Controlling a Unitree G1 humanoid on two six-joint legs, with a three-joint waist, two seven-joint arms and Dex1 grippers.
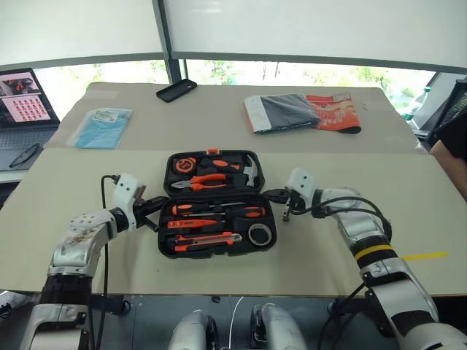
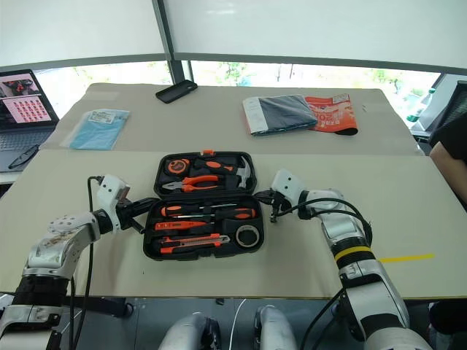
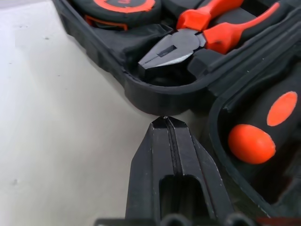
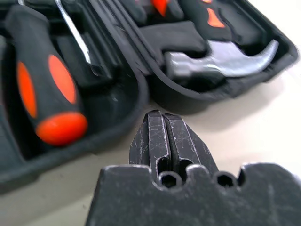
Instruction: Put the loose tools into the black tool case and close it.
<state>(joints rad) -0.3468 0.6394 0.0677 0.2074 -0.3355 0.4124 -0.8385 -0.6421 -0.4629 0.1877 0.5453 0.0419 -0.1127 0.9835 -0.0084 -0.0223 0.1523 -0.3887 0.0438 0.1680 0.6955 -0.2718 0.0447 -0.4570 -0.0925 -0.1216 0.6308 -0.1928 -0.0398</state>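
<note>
My left gripper, fingers pressed together, sits at the left hinge of one open black tool case on the beige surface. Near half: three screwdrivers, one utility knife, one tape roll. My right gripper, fingers together, meets the right hinge.

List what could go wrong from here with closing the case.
1. Both grippers are shut: the left gripper and right gripper sit at the hinge notches of the open black tool case, so a push there may slide the case instead of folding it.
2. The tape roll or the utility knife may sit proud of its slot and block the lid.
3. The hammer and pliers could drop out when that half swings over.
</note>
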